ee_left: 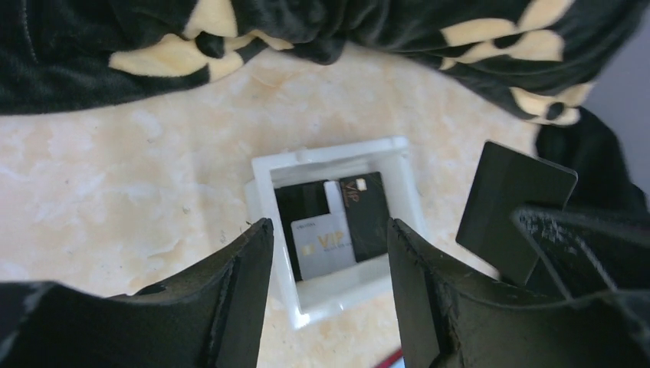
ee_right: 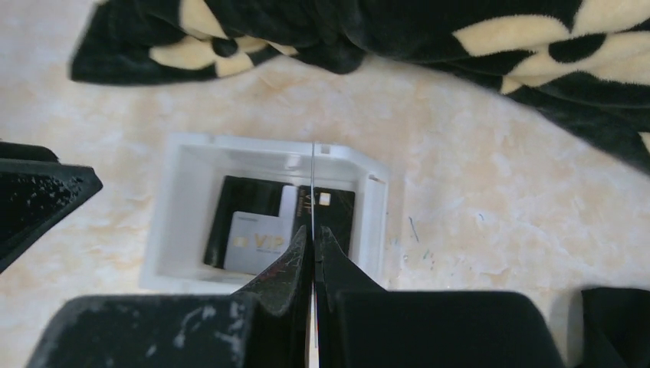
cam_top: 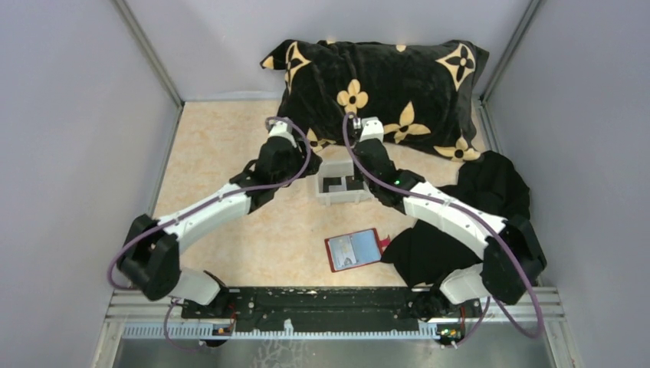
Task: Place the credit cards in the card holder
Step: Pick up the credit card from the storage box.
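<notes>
We are pinching one black card (ee_left: 513, 211) by its end in the right jaws, which are shut tight on it. It is standing upright and showing only as a thin edge in the right wrist view. We judge the end grip is leaving the free end clear to slide into a pocket. The left jaws are gaping wide with nothing in them, hanging directly over the white tray (ee_left: 329, 153), probably about to take the card from the right jaws. Below the left jaws, inside the tray, a pale VIP card (ee_left: 326, 247) is lying on top, a black VIP card (ee_left: 366, 215) is sitting just beside it, and another dark card (ee_left: 295, 203) is lying underneath. The tray walls are corralling the stack, but likely making flat cards awkward to get under. The card holder (cam_top: 354, 250) is lying open on the desk (cam_top: 222, 153), well behind both jaws toward the arm bases, pockets facing up to receive. We cannot tell whether anything is in it. The pillow (cam_top: 383, 69) is lying beyond the jaws, and the black cloth (cam_top: 490, 192) is off to the right.
</notes>
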Controlling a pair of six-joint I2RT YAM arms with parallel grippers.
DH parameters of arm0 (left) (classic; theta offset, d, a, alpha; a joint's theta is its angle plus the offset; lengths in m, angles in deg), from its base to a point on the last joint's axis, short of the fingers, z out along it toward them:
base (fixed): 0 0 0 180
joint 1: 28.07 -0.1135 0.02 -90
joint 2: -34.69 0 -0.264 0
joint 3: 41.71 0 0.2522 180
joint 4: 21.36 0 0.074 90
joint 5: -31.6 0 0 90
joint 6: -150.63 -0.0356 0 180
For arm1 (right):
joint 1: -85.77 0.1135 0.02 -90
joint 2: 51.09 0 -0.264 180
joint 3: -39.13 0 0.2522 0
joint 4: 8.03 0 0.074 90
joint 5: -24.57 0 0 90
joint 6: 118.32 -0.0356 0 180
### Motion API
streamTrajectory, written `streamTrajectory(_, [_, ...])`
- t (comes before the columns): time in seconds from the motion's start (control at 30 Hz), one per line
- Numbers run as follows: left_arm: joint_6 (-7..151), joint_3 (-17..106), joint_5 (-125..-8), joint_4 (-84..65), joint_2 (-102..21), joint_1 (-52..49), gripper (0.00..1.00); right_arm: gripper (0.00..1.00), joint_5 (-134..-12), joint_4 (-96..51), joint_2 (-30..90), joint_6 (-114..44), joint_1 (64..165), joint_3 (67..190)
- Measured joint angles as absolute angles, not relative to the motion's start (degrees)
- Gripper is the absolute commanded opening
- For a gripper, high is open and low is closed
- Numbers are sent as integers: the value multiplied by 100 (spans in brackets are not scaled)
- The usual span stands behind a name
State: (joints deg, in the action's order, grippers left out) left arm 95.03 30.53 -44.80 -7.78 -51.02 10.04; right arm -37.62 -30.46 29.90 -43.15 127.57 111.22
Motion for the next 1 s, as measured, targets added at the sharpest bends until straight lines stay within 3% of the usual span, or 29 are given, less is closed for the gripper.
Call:
streamTrajectory(0.27, [9572,1591,-5857,-2385,-4039,783,64,0,-5071,-3380,1766,-5123,12407,11100])
streamTrajectory(0.7, [10591,487,-8344,-5165,-4374,711,62,0,-7690,-3291,577,-6721,11708,9782])
streamTrajectory(1.0, [11367,411,-9277,-6684,-5073,674,53,0,-8492,-2939,403,-7289,11616,9301])
